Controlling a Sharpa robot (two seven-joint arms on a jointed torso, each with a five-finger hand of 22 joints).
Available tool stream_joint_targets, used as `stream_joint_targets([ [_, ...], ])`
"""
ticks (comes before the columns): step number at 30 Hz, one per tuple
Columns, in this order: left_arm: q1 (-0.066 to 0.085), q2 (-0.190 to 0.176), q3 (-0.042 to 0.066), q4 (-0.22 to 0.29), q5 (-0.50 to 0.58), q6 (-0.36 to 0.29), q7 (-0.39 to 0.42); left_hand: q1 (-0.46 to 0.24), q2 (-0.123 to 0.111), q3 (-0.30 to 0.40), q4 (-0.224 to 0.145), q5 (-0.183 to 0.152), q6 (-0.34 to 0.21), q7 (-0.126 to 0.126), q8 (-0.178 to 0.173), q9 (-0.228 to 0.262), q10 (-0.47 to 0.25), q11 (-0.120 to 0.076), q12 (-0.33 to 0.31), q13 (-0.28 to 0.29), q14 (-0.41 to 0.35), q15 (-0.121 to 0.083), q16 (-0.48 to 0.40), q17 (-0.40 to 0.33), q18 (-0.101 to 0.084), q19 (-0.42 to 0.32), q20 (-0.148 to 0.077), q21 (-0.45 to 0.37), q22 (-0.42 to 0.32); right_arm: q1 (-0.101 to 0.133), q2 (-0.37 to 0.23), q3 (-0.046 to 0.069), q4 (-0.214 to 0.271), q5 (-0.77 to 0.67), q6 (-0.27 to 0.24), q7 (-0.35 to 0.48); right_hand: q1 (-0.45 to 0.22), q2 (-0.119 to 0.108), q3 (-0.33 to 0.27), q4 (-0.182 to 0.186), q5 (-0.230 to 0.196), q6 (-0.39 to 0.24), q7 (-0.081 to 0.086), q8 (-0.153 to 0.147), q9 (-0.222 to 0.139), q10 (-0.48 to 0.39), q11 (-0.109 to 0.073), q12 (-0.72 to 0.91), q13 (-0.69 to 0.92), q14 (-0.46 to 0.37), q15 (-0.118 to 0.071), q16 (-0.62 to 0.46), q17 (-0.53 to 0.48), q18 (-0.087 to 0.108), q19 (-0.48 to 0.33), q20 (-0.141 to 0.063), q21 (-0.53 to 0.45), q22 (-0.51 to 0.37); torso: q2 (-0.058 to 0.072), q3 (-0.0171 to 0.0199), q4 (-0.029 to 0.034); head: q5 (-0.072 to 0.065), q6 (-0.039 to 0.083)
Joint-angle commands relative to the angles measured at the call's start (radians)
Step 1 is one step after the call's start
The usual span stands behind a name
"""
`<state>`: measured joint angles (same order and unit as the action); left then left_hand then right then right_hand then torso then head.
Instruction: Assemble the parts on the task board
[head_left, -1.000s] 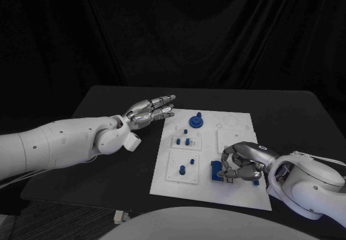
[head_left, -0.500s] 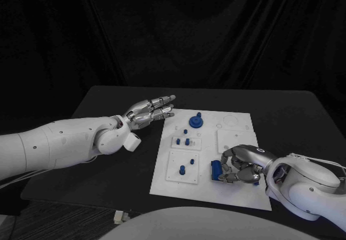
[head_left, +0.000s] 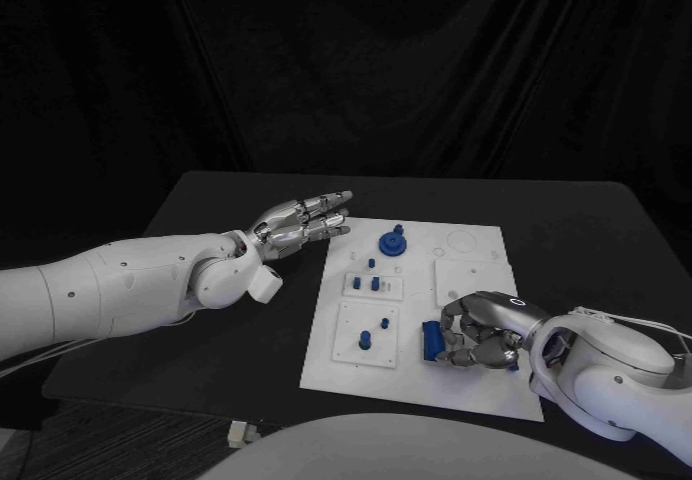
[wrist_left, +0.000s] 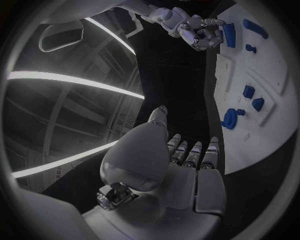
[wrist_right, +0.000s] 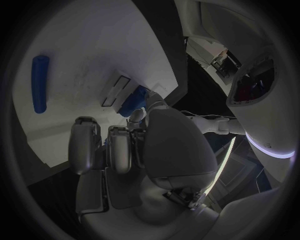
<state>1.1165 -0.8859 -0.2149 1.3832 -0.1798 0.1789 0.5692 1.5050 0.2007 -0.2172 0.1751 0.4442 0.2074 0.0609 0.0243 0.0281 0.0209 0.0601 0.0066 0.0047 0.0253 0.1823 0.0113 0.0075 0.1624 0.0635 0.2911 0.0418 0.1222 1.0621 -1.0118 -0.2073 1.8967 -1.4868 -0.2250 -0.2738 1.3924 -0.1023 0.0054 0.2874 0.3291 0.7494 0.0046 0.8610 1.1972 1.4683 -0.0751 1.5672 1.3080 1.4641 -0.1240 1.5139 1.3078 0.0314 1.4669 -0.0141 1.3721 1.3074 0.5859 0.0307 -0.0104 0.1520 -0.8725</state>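
Your right hand is held above the near right part of the task board, its fingers curled down around a blue part. In the right wrist view, a fingertip touches a small blue part beside a dark slot in the board, and you cannot tell whether the part is truly pinched. Just beyond the fingers in that same view lies a long blue bar, flat on the white surface, apart from the hand. From the head view, a blue bar lies just beside those fingers on their inner side.

Further out on the board, you have three raised white blocks. The nearest block holds two small blue pegs. The middle block holds two more. The far right block carries nothing blue. Past them stands one round blue disc with a knob, with a small blue peg just beside it.

Your left hand hovers over the black table just off the board's far left corner, fingers straight, slightly apart, holding nothing.
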Motion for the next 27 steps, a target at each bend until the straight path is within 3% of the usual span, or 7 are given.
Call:
stream_joint_targets([
  [1,-0.002,0.001,0.001,0.002,0.007,0.014,0.009,-0.004,0.010,-0.002,-0.006,0.003,0.003,0.001,0.006,0.001,0.001,0.006,-0.001,0.001,0.001,0.006,0.005,0.002,0.012,0.006,-0.001,0.005,0.000,-0.003,0.004,0.000,-0.003,-0.012,0.012,-0.032,-0.015,0.007,-0.012,0.002,-0.052,0.005,-0.003,0.009,-0.004,0.102,0.004,0.004,0.263,0.079,0.002,0.003,0.125,0.016,0.006,0.009,-0.004,0.201,0.000,0.0001,0.0001,0.000,0.000],
  [9,-0.002,0.001,0.001,0.002,0.007,0.017,0.007,-0.003,0.013,-0.002,-0.006,0.004,0.005,0.004,0.006,0.001,0.002,0.007,0.000,0.002,0.001,0.007,0.006,0.002,0.012,0.006,-0.001,0.005,-0.001,-0.010,0.016,0.000,-0.014,-0.012,0.017,-0.052,-0.060,0.006,-0.022,0.005,-0.190,0.012,-0.006,0.030,-0.012,0.102,0.002,0.004,0.263,0.080,0.000,0.004,0.128,0.016,0.006,0.007,-0.008,0.200,0.000,0.0000,0.0004,0.001,0.000],
  [12,-0.002,0.001,0.001,0.001,0.007,0.018,0.005,-0.003,0.013,-0.002,-0.006,0.004,0.005,0.004,0.006,0.001,0.002,0.007,0.000,0.002,0.001,0.007,0.006,0.002,0.012,0.006,-0.001,0.005,-0.001,-0.013,0.019,0.000,-0.017,-0.012,0.027,-0.056,-0.094,-0.023,-0.027,0.007,-0.275,0.012,-0.008,0.040,-0.019,0.102,0.000,0.004,0.263,0.079,-0.001,0.001,0.124,0.017,0.004,0.006,-0.014,0.199,0.000,0.0001,0.0006,0.001,0.000],
  [16,-0.003,0.000,0.001,0.001,0.007,0.021,0.003,-0.003,0.014,-0.001,-0.007,0.004,0.012,0.008,0.008,0.002,0.002,0.007,0.000,0.002,0.001,0.007,0.006,0.002,0.011,0.006,-0.001,0.005,-0.001,-0.016,0.018,0.000,-0.016,-0.012,0.029,-0.055,-0.126,-0.058,-0.059,0.009,-0.280,0.009,-0.009,0.045,-0.022,0.102,-0.002,0.004,0.263,0.078,-0.003,0.000,0.123,0.018,0.002,0.004,-0.018,0.198,0.000,0.0001,0.0005,0.000,0.000],
  [22,-0.004,0.000,0.001,0.001,0.007,0.023,0.001,-0.002,0.015,-0.001,-0.008,0.004,0.016,0.012,0.008,0.003,0.002,0.008,0.000,0.002,0.001,0.007,0.006,0.002,0.011,0.006,-0.001,0.005,-0.001,-0.017,-0.004,0.001,-0.003,-0.012,-0.009,-0.041,-0.151,-0.041,-0.158,0.009,-0.279,-0.003,-0.011,0.052,-0.025,0.102,-0.005,0.004,0.263,0.078,-0.006,0.000,0.124,0.019,-0.001,0.001,-0.023,0.197,0.000,0.0002,0.0006,0.001,0.000],
  [25,-0.005,0.000,0.001,0.000,0.007,0.023,0.001,-0.002,0.015,-0.001,-0.008,0.004,0.016,0.012,0.008,0.003,0.002,0.008,0.000,0.002,0.001,0.007,0.006,0.002,0.011,0.006,-0.001,0.005,-0.001,-0.016,-0.035,0.001,0.017,-0.006,-0.064,-0.027,-0.181,-0.021,-0.181,0.008,-0.278,-0.034,0.002,-0.045,-0.114,0.102,0.000,0.004,0.263,0.081,-0.002,0.004,0.134,0.017,0.003,0.001,-0.017,0.199,0.000,0.0000,0.0001,0.003,0.000],
  [27,-0.005,0.000,0.001,-0.001,0.007,0.022,0.000,-0.002,0.016,-0.001,-0.009,0.004,0.019,0.013,0.009,0.003,0.002,0.008,0.000,0.002,0.001,0.008,0.006,0.002,0.011,0.007,-0.001,0.005,0.000,-0.008,-0.061,0.001,0.034,0.007,-0.101,-0.018,-0.290,0.068,-0.185,0.004,-0.275,-0.033,0.012,-0.109,-0.187,0.102,0.009,0.004,0.263,0.083,0.003,0.009,0.144,0.015,0.008,0.007,-0.009,0.201,0.000,-0.0001,-0.0003,0.004,0.000],
])
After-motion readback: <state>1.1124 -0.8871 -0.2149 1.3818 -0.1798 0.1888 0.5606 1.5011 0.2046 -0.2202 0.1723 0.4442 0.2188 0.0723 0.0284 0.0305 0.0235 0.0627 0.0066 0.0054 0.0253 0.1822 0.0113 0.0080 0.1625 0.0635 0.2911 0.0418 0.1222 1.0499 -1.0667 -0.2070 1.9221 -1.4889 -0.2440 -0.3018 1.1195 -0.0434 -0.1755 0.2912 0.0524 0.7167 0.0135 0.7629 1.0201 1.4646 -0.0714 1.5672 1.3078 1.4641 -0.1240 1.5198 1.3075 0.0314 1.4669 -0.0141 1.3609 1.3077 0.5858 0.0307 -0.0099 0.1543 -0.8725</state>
